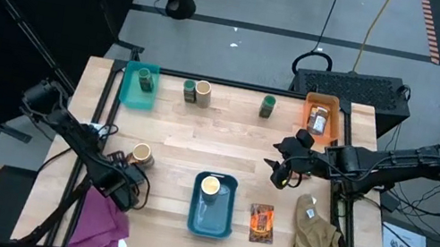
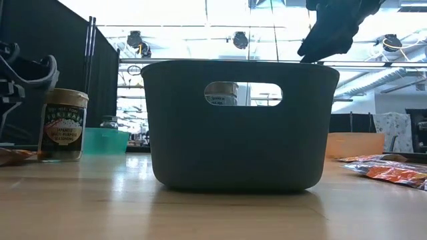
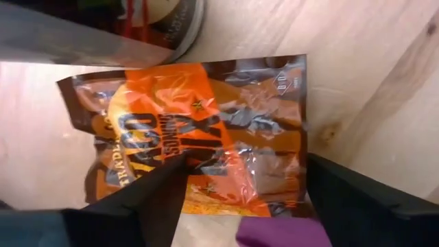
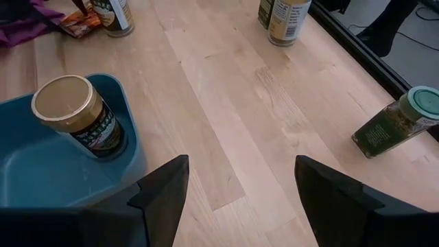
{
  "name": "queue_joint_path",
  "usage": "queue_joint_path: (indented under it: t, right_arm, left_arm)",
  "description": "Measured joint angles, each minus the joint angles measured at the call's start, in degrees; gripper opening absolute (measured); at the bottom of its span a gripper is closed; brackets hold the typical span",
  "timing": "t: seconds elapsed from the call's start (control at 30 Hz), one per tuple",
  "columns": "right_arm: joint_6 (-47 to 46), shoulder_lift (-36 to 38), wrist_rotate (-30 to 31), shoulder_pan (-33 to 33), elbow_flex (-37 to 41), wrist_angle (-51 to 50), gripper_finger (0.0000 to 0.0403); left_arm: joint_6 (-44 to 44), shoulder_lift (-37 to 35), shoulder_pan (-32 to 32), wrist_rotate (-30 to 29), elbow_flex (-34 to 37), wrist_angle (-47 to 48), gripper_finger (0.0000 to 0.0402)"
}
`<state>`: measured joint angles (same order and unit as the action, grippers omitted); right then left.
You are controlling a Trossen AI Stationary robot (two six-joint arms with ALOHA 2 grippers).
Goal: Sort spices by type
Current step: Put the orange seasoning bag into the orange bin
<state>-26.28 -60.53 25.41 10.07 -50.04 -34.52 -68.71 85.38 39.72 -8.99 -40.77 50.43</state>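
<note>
My left gripper (image 3: 245, 165) is open low over a flat orange-and-black packet (image 3: 199, 130) lying on the table by the purple cloth (image 1: 100, 225); a cream-topped jar (image 1: 141, 155) stands just beyond it. My right gripper (image 4: 241, 165) is open, hovering over bare wood right of the blue bin (image 1: 211, 217). That bin holds a cream-topped jar (image 4: 72, 113). A second packet (image 1: 261, 222) lies right of the bin. A green jar (image 1: 147, 81) stands in the teal bin (image 1: 128, 94). A green and a cream jar (image 1: 196, 91) and another green jar (image 1: 268, 106) stand along the far edge. My left gripper comes at the packet from above. One finger (image 3: 158, 195) lies over the packet's near end (image 3: 206, 192) and the other stands past its side edge. I cannot tell whether either finger touches it.
An orange bin (image 1: 336, 108) at the far right corner holds a brown jar. Khaki cloth (image 1: 313, 240) lies at the near right, next to the right arm's base. Bare wood stretches between the far jars and the blue bin. A person's leg shows beyond the far edge.
</note>
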Motion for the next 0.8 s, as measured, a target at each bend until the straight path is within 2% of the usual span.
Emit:
queue_joint_path:
  t: [0.47, 0.7, 0.8]
  right_arm:
    - [0.0, 0.0, 0.04, 0.0, 0.0, 0.0, 0.0249]
    - [0.0, 0.0, 0.04, 0.0, 0.0, 0.0, 0.0249]
    - [0.0, 0.0, 0.02, 0.0, 0.0, 0.0, 0.0249]
  left_arm:
    - [-0.01, -0.06, 0.0, -0.4, 0.23, -1.69, 0.0122]
    - [2.8, -0.03, -0.04, 5.63, -1.17, 0.38, 0.0038]
    - [6.2, -0.15, 0.02, 6.46, -4.02, 4.32, 0.0025]
